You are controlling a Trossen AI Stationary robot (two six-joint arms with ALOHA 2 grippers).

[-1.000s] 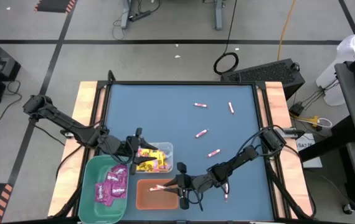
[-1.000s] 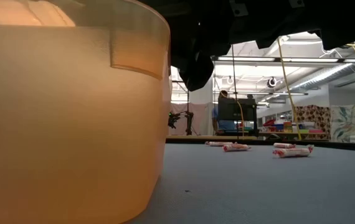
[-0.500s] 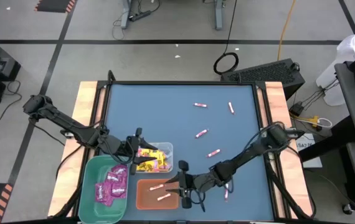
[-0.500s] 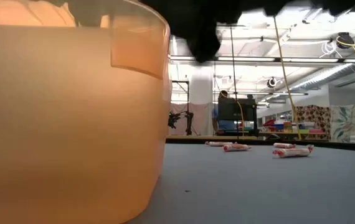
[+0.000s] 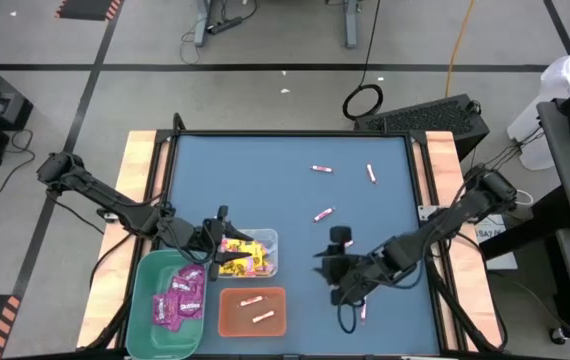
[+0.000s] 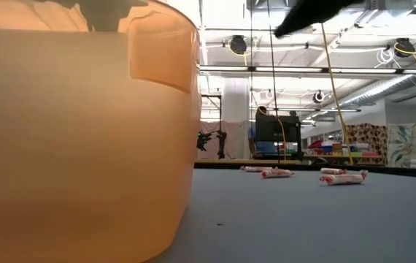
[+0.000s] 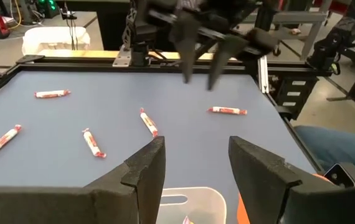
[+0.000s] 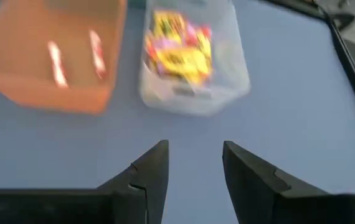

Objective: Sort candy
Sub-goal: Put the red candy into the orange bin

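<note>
The candy is split up. Magenta packets fill the green bin [image 5: 177,298], yellow packets the clear bin [image 5: 246,253], and two pink-and-white sticks [image 5: 257,308] lie in the orange bin [image 5: 227,322]. More sticks lie loose on the blue table: [image 5: 321,168], [image 5: 370,173], [image 5: 323,213], [image 5: 363,312]. My right gripper [image 5: 323,262] [image 8: 193,165] hangs open and empty above the table, to the right of the bins. My left gripper [image 5: 227,238] [image 7: 196,168] stands open over the clear bin's left part, holding nothing.
The three bins crowd the table's near left part. The orange bin's wall [image 6: 84,131] fills the left of the low view, with loose sticks [image 6: 277,173] far behind it. Raised wooden rails [image 5: 141,180] edge the table's left and right sides.
My right gripper has let a stick fall into the orange bin, where two now lie. It has then risen and drawn back toward the table's right and far side, tipping up from pointing steeply down. The left arm has kept still.
</note>
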